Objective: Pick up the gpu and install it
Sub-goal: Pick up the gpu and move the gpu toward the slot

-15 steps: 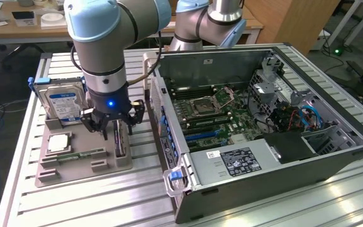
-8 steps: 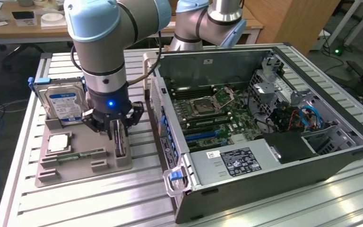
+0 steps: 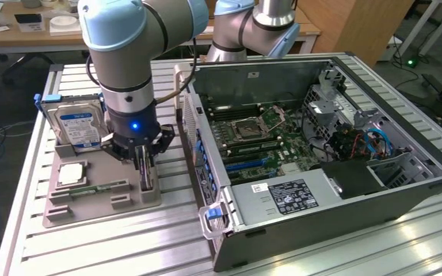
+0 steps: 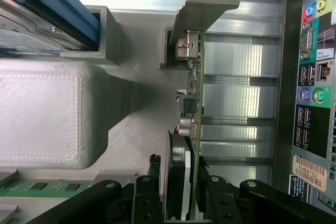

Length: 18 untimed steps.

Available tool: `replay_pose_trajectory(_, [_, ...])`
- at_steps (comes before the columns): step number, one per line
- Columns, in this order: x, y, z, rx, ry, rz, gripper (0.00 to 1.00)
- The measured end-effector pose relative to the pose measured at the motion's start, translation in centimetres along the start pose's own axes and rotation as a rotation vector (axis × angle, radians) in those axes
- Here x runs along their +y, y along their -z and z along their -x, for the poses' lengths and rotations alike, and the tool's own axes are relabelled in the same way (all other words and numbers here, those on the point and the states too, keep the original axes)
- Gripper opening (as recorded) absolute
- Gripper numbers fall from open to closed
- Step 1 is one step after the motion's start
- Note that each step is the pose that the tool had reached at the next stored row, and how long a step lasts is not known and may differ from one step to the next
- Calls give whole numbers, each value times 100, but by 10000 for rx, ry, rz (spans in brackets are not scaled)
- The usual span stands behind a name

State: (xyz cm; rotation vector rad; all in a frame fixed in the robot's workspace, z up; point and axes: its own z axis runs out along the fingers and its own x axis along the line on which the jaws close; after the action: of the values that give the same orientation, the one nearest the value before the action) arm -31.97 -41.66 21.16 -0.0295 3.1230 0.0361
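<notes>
End effector (image 3: 145, 175) (image 4: 181, 184) low, astride the gpu (image 4: 193, 82); clamped or loose, cannot tell. Gpu stands on edge in grey holder (image 3: 90, 210), on the side nearest the computer case (image 3: 321, 144). Narrow bare counter (image 3: 176, 192) strip between holder and case.

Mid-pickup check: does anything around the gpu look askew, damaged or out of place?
Nothing stands out. The gpu stands on edge, straight in its slot of the grey holder, with the gripper lined up around it. The hard drive sits upright in its own slot. No spill or damage shows.
</notes>
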Motion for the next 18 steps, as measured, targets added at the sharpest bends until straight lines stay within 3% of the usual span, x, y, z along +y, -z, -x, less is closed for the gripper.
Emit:
replay_pose_trajectory(7, [0, -7, 1, 0, -1, 0, 38])
replay_pose_trajectory(9, [0, -9, 2, -1, -1, 0, 30])
replay_pose_trajectory(18, [0, -11, 3, 0, 0, 0, 28])
